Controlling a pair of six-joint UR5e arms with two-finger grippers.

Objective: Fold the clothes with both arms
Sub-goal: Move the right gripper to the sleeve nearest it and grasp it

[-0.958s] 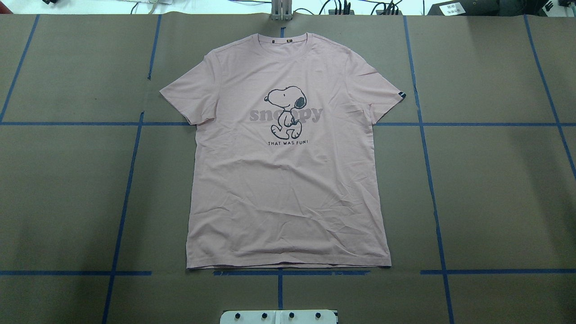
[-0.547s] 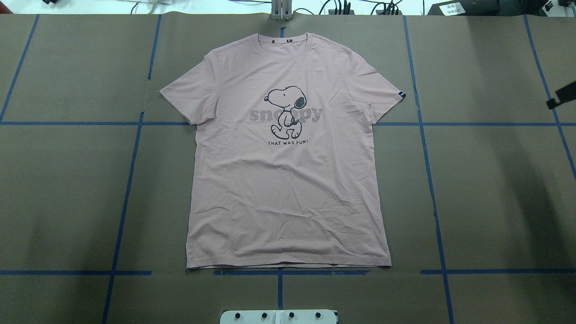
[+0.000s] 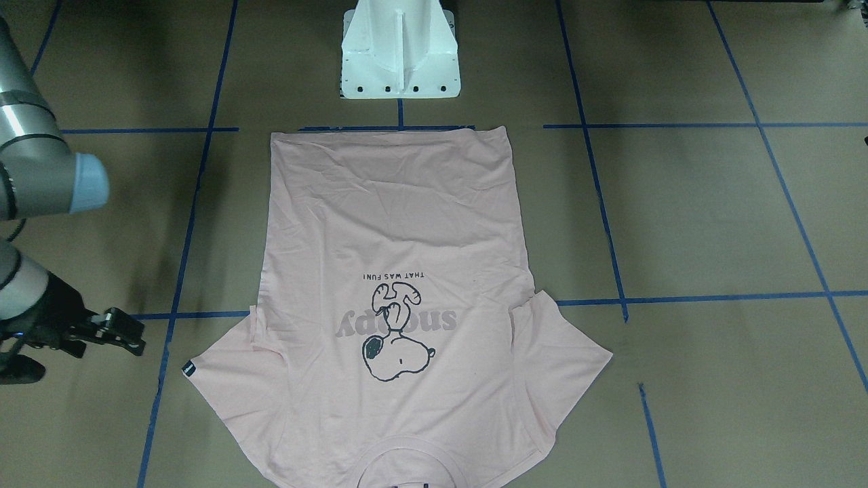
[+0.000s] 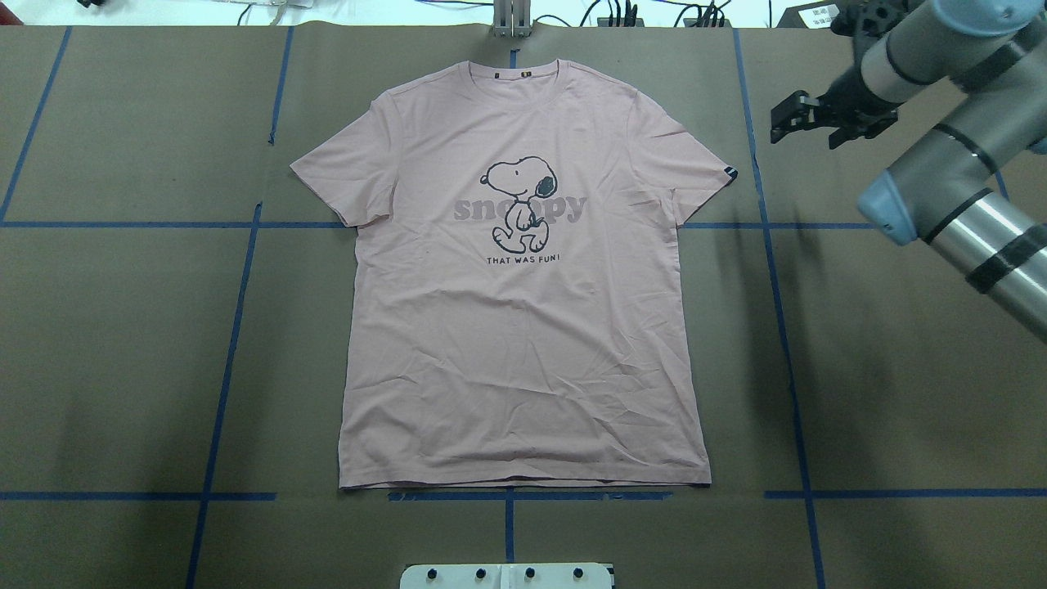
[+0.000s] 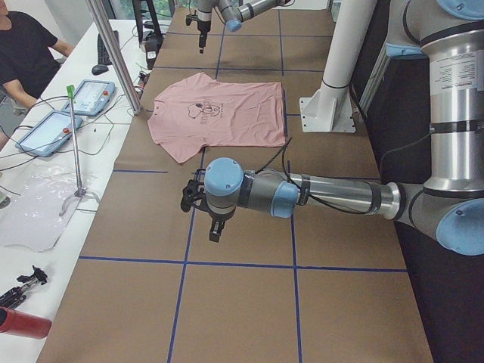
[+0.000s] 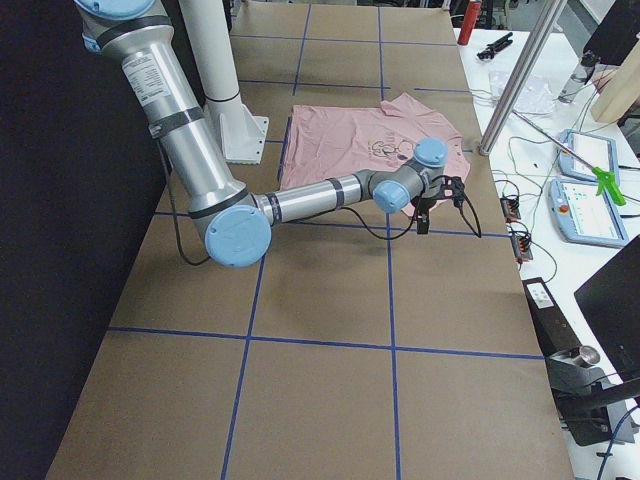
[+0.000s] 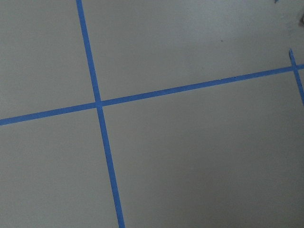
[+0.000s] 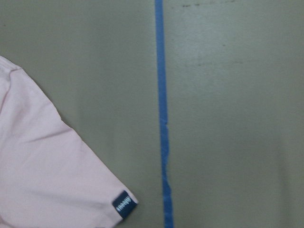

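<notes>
Nearest in my left side view, the left gripper (image 5: pixel 215 229) hangs over bare brown paper (image 5: pixel 249 302), well apart from the shirt; I cannot tell its jaw setting. Further on, the pink T-shirt (image 4: pixel 523 327) lies flat, print up. Beyond its tagged sleeve (image 4: pixel 695 164), the right gripper (image 4: pixel 784 116) hovers, fingers apart, holding nothing.
</notes>
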